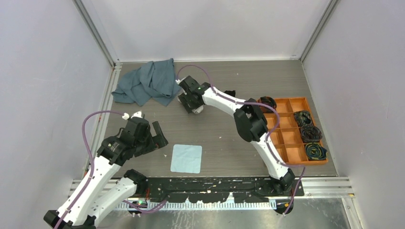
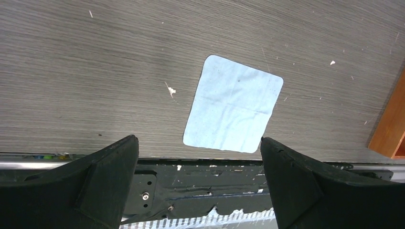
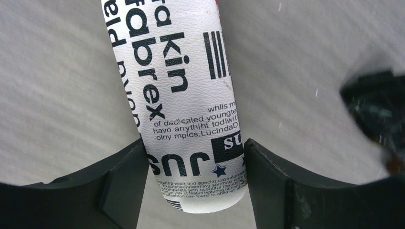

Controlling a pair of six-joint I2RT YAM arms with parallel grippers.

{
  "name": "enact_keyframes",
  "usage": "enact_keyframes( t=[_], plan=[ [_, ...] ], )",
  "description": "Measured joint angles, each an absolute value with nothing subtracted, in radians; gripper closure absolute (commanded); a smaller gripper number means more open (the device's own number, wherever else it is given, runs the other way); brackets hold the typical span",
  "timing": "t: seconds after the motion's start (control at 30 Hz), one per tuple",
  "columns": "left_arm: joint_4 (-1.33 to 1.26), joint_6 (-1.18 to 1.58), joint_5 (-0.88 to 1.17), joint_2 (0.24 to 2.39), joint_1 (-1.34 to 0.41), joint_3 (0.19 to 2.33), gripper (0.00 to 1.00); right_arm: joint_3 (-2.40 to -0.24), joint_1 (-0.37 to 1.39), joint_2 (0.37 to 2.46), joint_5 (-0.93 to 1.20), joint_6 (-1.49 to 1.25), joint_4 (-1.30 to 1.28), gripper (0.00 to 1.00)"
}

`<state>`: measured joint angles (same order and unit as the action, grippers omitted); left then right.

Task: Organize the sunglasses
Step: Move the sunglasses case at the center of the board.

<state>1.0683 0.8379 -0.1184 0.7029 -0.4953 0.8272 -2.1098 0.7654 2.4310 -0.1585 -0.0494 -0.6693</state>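
Right gripper point(image 3: 195, 162) pinches the case point(image 3: 181, 71): both fingers point(image 3: 119, 186) pressed against its sides near one rounded end. The case is white with black print and lies long-ways away from the wrist camera. From the top view this gripper point(image 1: 191, 102) sits at the far middle of the table point(image 1: 229, 138), its arm stretched far forward.

Sunglasses point(image 3: 375, 107) are a dark blurred shape just right of the case, apart from it and from the fingers. In the top view they show as a small black item point(image 1: 230, 93) on the table beside the right arm, between the gripper and the tray point(image 1: 292, 153).

The orange tray, at the right, holds black coiled bundles point(image 1: 310, 132) in its outer compartments.

Left gripper point(image 2: 199, 148) is spread wide, fingers point(image 2: 105, 176) holding nothing, above the near table edge. A light blue cloth point(image 2: 234, 105) lies flat on the table beyond it. A grey-blue towel point(image 1: 148, 83) is crumpled at the far left.
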Motion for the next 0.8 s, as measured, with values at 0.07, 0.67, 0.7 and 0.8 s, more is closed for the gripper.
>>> enact_keyframes(
  t=[0.07,0.67,0.7,0.8],
  plan=[
    [1.070,0.838,-0.130,0.711,-0.495,0.828,0.00,-2.016,0.792,2.366,-0.203,-0.081,-0.669,0.37],
    [1.059,0.833,-0.158,1.031,-0.495,0.890,0.00,-1.186,0.954,1.729,-0.438,-0.625,-0.523,0.14],
    [1.053,0.831,-0.158,1.036,-0.495,0.902,0.00,-1.186,0.959,1.733,-0.431,-0.640,-0.506,0.12],
    [1.042,0.821,-0.159,1.045,-0.495,0.937,0.00,-1.192,0.968,1.756,-0.391,-0.669,-0.459,0.06]
  ],
)
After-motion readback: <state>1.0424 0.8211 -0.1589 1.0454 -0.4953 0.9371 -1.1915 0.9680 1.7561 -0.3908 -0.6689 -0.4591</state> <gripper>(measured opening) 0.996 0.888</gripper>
